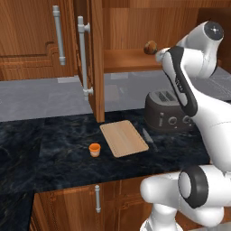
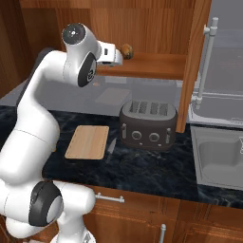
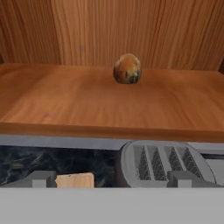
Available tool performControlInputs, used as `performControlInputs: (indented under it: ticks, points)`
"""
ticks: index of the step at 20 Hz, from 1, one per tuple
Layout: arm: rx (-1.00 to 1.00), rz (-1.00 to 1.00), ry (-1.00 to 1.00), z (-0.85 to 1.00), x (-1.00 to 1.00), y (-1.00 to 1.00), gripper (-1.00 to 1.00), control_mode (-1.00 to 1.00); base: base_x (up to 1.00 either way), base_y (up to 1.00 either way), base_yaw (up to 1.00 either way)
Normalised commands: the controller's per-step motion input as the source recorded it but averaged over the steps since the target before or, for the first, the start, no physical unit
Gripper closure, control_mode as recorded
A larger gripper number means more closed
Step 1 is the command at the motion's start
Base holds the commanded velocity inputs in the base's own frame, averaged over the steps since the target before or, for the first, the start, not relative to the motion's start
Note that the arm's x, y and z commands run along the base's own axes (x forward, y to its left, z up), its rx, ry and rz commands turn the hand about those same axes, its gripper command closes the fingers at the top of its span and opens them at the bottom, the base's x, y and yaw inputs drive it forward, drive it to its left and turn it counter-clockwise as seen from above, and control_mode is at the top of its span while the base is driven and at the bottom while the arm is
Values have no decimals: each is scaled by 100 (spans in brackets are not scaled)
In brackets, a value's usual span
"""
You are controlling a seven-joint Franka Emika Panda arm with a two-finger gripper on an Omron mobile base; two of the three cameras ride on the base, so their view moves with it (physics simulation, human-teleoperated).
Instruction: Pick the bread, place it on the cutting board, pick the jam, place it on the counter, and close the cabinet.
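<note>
In the left base view, the bread (image 1: 150, 47) sits on the cabinet (image 1: 126, 31) shelf in the upper right, just beside the arm's hand. The jam (image 1: 94, 149) stands at centre on the dark desk (image 1: 54, 153), just left of the cutting board (image 1: 123, 138); a toaster (image 1: 169, 112) stands at right.

In the right base view, the gripper (image 2: 121, 54) is still short of the bread (image 2: 126, 49) in the upper middle, above the toaster (image 2: 147, 124) and cutting board (image 2: 88, 142).

In the hand view, the bread (image 3: 127, 68) lies free at upper centre on the shelf (image 3: 65, 105), well ahead of the finger tips (image 3: 41, 178), which stand wide apart: jaws released.
</note>
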Motion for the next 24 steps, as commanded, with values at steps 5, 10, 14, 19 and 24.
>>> performControlInputs:
  ticks: [5,10,14,19,24]
  points:
    - [0,0,0,0,36,0,-100,-100,0,0,0]
    - [0,0,0,0,35,-2,-100,-100,0,0,0]
    - [0,0,0,0,34,-6,-100,-100,0,0,0]
    - [0,0,0,0,37,-8,-100,-100,0,0,0]
    - [0,0,0,0,33,-4,-100,-100,0,0,0]
